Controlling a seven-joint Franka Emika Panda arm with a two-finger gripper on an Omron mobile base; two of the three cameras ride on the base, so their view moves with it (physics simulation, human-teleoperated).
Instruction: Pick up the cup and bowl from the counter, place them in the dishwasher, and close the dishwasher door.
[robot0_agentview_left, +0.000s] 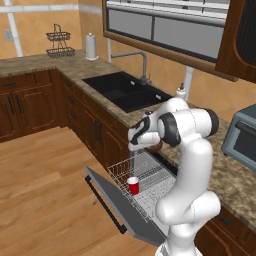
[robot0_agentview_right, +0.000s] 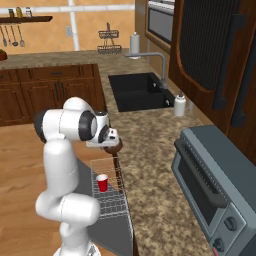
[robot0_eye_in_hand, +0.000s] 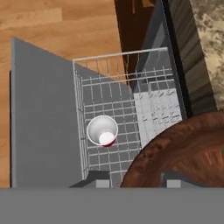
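One cup (robot0_eye_in_hand: 102, 131) upright in rack (robot0_eye_in_hand: 153, 109)

1. The white Franka arm with dark joints (robot0_agentview_left: 192, 165) rises from its base, bends at a rounded elbow and folds forward at shoulder height.
2. The wrist turns the hand downward.
3. The two-finger gripper (robot0_agentview_right: 111, 143) points down; its small grey fingertips (robot0_eye_in_hand: 97, 183) stand apart on both sides of the rim of the dark brown wood-like bowl (robot0_eye_in_hand: 183, 153).
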